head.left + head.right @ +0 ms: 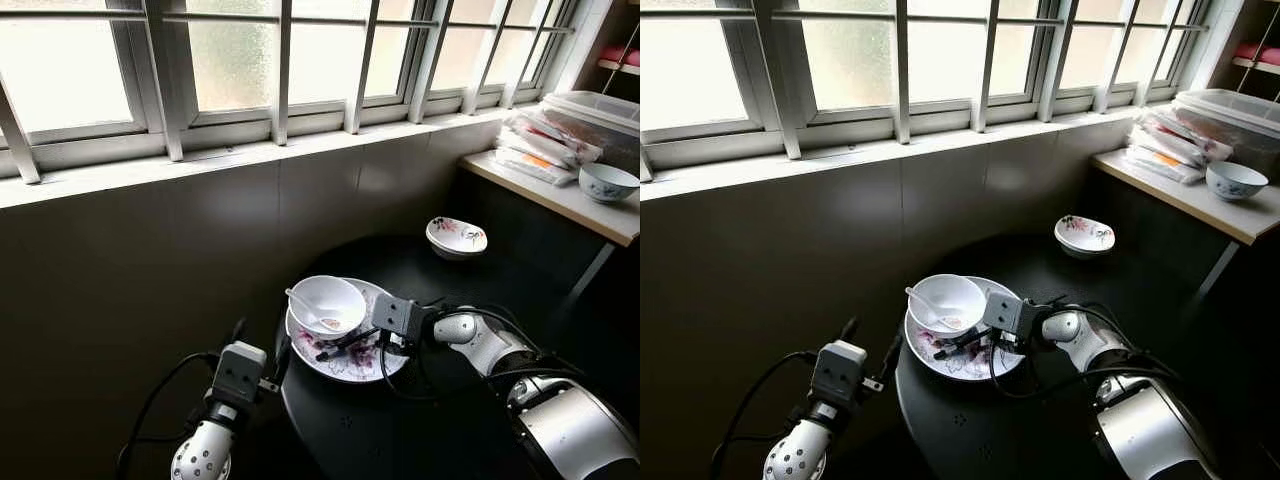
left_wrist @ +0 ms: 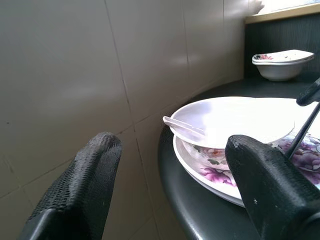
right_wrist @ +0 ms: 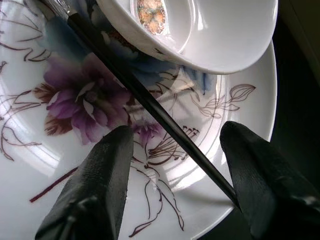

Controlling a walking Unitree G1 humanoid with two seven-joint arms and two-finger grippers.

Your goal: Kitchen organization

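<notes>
With clearing barely begun, the right gripper (image 3: 172, 175) hovered spread-fingered over black chopsticks (image 3: 150, 102) lying on the flowered plate (image 1: 362, 368) beneath a white bowl (image 1: 328, 303), while the left gripper (image 2: 177, 190), also open, waited beside the round table (image 1: 400, 430).

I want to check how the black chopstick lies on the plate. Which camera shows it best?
The right wrist view: the thin black chopstick runs diagonally across the flowered white plate, between the open right gripper fingers. Both eye views show it small beside the white bowl; the left wrist view catches a sliver.
</notes>
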